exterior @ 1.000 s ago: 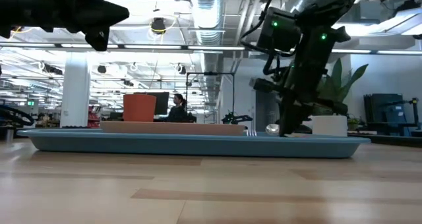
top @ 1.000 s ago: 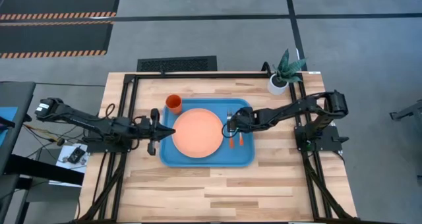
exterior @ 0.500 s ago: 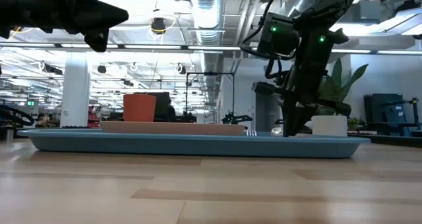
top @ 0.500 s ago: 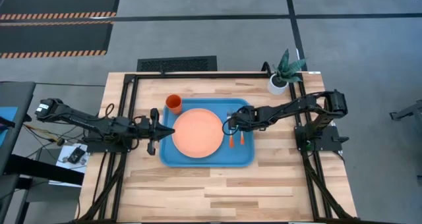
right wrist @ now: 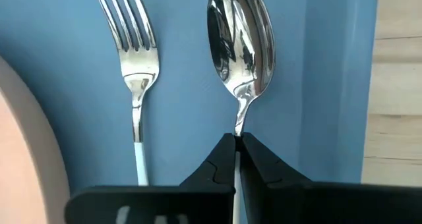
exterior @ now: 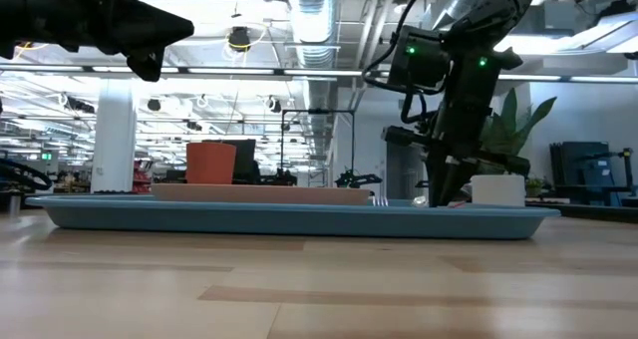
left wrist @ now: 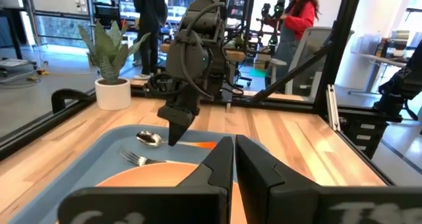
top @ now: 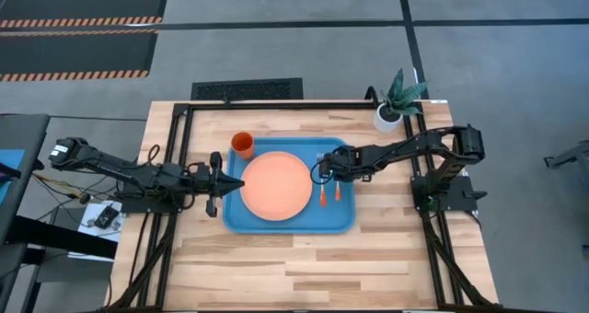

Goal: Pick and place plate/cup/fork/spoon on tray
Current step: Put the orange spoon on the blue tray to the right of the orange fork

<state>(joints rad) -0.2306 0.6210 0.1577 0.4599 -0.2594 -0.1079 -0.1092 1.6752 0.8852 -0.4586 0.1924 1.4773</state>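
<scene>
The blue tray holds the salmon-orange plate and, at its far left corner, the orange cup. The fork and the spoon lie side by side on the tray floor right of the plate, heads toward the far edge. My right gripper stands over the spoon, shut on it. My left gripper is shut and empty, hovering at the plate's left rim. My right gripper pinches the spoon's thin neck, just behind the bowl, between its two fingertips. The fingers come from above, pointing steeply down, as the left wrist view shows. The spoon lies flat on the tray floor, bowl beyond the fingers, orange handle behind them.
A white pot with a green plant stands at the table's far right corner. Black frame rails run along the table's left, right and far sides. People stand in the room beyond the table.
My right arm has tipped a little over the spoon while its fingertips stay down at the tray floor. The spoon's bowl has shifted slightly on the tray.
</scene>
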